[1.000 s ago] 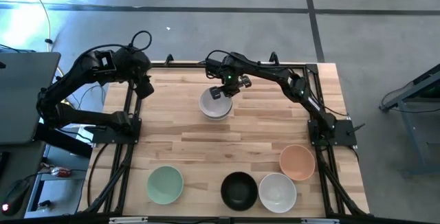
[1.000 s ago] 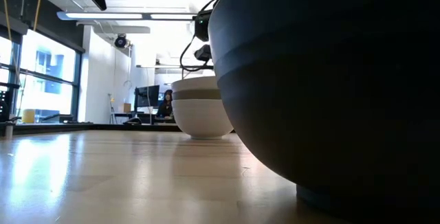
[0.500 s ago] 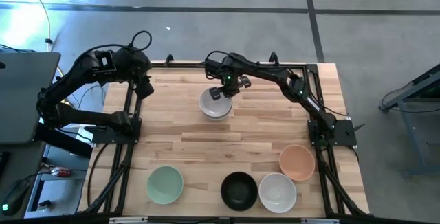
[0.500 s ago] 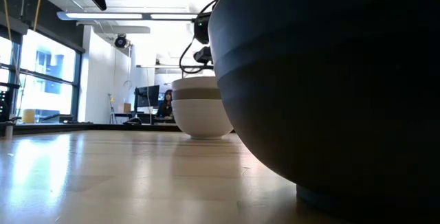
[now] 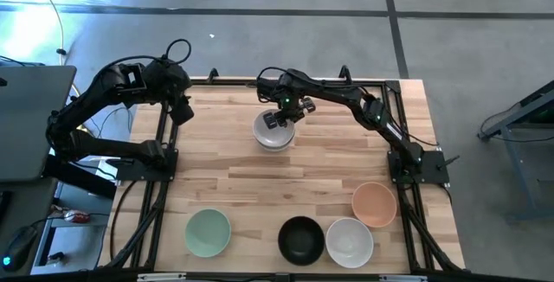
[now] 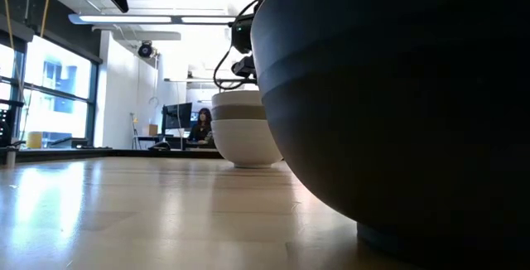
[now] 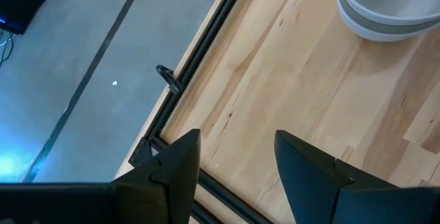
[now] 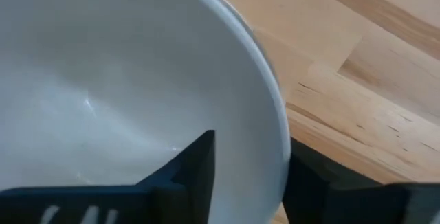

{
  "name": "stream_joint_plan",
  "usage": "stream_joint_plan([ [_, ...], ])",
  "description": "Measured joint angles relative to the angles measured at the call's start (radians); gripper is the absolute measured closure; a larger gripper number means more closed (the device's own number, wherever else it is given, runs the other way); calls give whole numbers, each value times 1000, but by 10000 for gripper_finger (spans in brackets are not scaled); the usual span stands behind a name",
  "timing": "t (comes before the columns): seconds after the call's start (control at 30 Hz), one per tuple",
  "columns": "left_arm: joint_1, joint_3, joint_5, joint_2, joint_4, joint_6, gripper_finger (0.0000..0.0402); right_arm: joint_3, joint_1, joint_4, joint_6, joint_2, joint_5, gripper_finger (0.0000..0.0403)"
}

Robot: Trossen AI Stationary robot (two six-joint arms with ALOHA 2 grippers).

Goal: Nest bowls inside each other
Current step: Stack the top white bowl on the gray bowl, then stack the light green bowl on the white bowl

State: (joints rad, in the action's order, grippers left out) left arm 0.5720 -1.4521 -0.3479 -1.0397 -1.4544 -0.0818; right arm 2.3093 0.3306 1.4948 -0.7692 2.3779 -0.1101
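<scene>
The left gripper [image 7: 234,165] waits above the far left corner of the wooden surface [image 5: 234,169], its fingers spread with nothing between them, clear of the work. Toward the middle of the far edge stands the stack of bowls [image 5: 272,132]: a white bowl sits inside a grey-olive one, with another white one beneath, as the level view shows in banded layers [image 6: 246,135]. The right gripper [image 5: 282,118] hangs over the stack's rim; one finger is inside the top bowl [image 8: 124,107] and the other outside, the wall between them. The fingers look parted enough that the rim seems released rather than pinched, likely because the bowl is now seated.

Along the near edge, still single, lie the mint bowl [image 5: 208,232], the black bowl [image 5: 301,240], another white bowl [image 5: 349,240] and the peach bowl [image 5: 374,203], the last two touching. All are round, smooth and glossy, tapering to small feet, which lets them drop neatly into each other. The surface is pale planked wood.
</scene>
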Motion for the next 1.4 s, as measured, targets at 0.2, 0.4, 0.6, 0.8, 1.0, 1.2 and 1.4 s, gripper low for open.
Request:
stream_joint_plan([
  [0.2, 0, 0, 9, 0, 0, 3, 225, 0, -5, 2, -13, -16, 23, 252],
  [0.4, 0, 0, 18, 0, 0, 11, 225, 0, -4, 11, -16, -50, 48, 251],
  [0.6, 0, 0, 47, 0, 0, 19, 225, -1, -4, 20, -15, -50, 46, 251],
  [0.8, 0, 0, 54, 0, 0, 23, 225, -1, -9, 26, 2, -50, 53, 251],
  [1.0, 0, 0, 54, 0, 0, 26, 225, -1, -17, 33, -12, -52, 90, 235],
  [1.2, 0, 0, 54, 0, 0, 26, 225, -1, -17, 42, -10, -55, 92, 239],
  [1.4, 0, 0, 54, 0, 0, 26, 225, -1, -18, 43, -10, -57, 92, 249],
])
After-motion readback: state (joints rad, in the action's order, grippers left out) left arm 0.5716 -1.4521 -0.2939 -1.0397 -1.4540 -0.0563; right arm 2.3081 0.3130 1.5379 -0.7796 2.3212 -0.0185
